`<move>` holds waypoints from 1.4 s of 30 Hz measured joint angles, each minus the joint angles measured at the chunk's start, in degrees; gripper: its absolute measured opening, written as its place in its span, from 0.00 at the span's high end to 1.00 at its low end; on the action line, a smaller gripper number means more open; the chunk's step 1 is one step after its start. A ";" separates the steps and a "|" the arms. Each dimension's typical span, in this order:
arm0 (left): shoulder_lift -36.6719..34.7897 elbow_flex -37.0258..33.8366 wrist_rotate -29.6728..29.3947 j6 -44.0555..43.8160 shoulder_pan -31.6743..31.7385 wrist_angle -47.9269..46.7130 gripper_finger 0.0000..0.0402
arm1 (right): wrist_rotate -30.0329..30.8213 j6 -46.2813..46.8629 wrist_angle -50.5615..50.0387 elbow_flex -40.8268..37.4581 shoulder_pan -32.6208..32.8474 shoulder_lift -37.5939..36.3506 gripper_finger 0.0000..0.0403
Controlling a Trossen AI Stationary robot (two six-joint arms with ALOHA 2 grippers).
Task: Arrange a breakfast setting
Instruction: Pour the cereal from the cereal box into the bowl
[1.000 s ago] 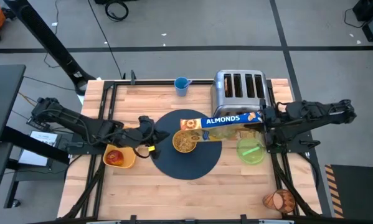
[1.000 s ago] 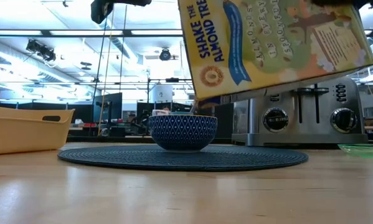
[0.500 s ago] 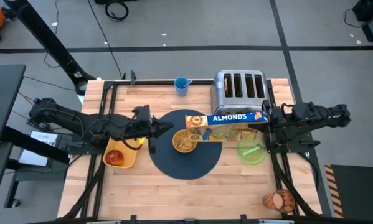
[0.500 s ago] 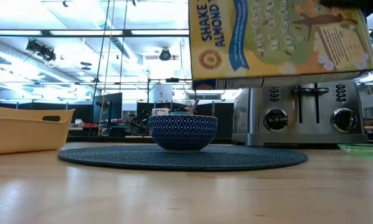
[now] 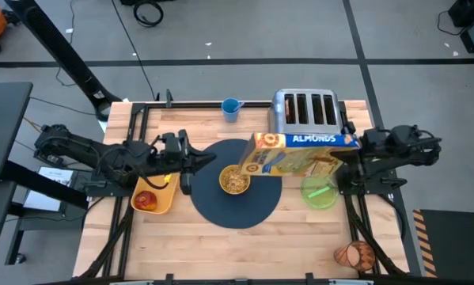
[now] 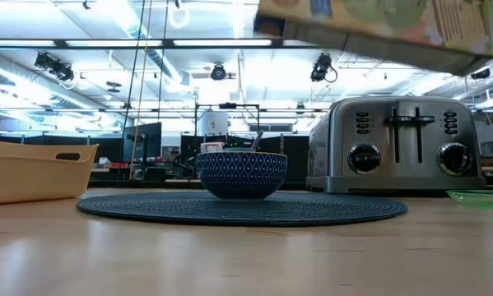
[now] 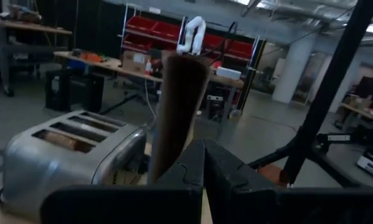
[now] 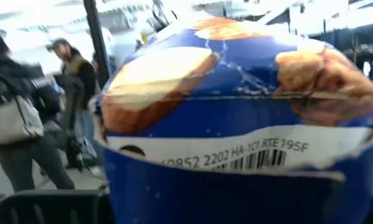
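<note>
Currently:
Right end effector (image 5: 349, 153): grasping the blue-and-yellow almond cereal box (image 5: 296, 154), raised at 3 o'clock.
Left end effector (image 5: 191, 161): clenched, empty, 9 o'clock.
Cereal-filled patterned blue bowl (image 5: 235, 180): centred on round dark blue-grey mat (image 5: 237, 198).

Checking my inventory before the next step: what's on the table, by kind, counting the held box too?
Mat: 1
Bowl: 1
Cereal box: 1
Toaster: 1
Blue cup: 1
Green plate: 1
Yellow bin: 1
Apple: 1
Brown cup: 1
Total: 9

Bright overhead ceiling strips light everything evenly; the right wrist's close cereal box (image 8: 236, 118) is fairly sharp.
</note>
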 joint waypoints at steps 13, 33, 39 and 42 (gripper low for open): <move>0.02 0.00 0.37 4.14 0.26 4.83 0.98 | -1.94 -3.01 20.44 0.00 0.00 -0.78 0.77; 2.28 0.04 1.99 17.27 0.54 19.48 0.55 | -7.20 8.99 60.29 0.05 0.00 15.14 0.77; 3.37 -0.02 5.36 23.93 -0.88 18.25 0.46 | -6.40 14.39 51.53 0.00 0.00 19.72 0.77; 3.50 0.00 5.58 29.01 -2.76 17.40 0.46 | -5.15 16.85 50.43 0.00 0.00 21.71 0.77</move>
